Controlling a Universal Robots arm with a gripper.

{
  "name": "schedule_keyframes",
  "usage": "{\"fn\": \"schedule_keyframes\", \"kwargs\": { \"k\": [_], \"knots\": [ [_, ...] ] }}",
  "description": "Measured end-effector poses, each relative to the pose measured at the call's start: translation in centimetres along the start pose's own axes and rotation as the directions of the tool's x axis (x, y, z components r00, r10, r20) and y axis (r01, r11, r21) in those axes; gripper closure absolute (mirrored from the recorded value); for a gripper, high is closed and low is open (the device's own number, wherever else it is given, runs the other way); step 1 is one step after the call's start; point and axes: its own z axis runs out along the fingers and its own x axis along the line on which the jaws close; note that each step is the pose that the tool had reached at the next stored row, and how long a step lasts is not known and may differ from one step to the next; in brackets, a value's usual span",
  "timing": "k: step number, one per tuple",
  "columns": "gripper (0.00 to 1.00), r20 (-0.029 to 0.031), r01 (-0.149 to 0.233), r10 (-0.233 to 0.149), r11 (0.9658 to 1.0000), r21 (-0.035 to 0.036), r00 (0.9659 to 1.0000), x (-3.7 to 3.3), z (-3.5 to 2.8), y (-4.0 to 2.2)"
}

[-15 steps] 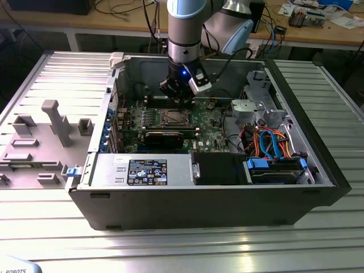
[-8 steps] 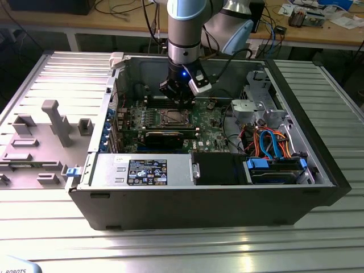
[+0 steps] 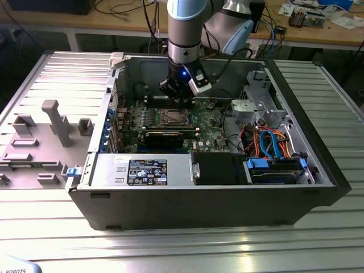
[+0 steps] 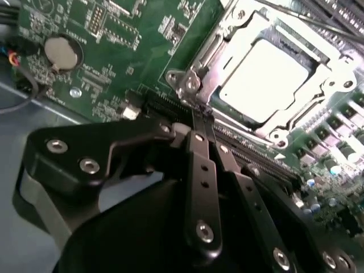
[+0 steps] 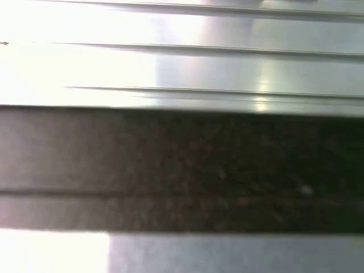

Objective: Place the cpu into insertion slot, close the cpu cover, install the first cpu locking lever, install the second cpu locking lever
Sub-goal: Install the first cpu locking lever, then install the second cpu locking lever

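The circuit board (image 4: pixel 108 62) is green, speckled with small silver and black parts. The cpu (image 4: pixel 263 79) has a pale silvery top, framed by the grey metal cpu cover (image 4: pixel 227 34). The gripper (image 4: pixel 202 122) is black with silver screw heads. In the exterior view the computer case (image 3: pixel 227 205) is black outside and grey inside, with blue and orange cables (image 3: pixel 273 145) at the exterior view's right. The ribbed table (image 3: pixel 170 250) is silver-grey.

1. The black two-fingered gripper (image 3: pixel 180 98) is hanging inside the open dark computer case (image 3: pixel 227 199), above the green motherboard (image 3: pixel 213 128).
2. The long black graphics card (image 3: pixel 165 137) and grey metal drive cage (image 3: pixel 259 105) are crowding the sides.
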Motion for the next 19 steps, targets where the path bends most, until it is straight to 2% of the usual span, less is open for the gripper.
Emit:
{"fn": "schedule_keyframes", "kwargs": {
  "k": [2, 4, 8, 19],
  "knots": [
    [0.89, -0.0001, 0.0, 0.0, 1.0, 0.0001, 1.0, -0.01, -0.3, 0.03],
    [0.89, -0.0002, 0.0, 0.0, 1.0, 0.0015, 1.0, -0.01, -0.33, -0.09],
    [0.89, 0.0, 0.0, 0.0, 1.0, 0.0015, 1.0, 0.01, -0.38, -0.78],
    [0.89, -0.0001, 0.0, 0.0, 1.0, 0.0016, 1.0, 0.01, -0.39, -0.87]
  ]
}}
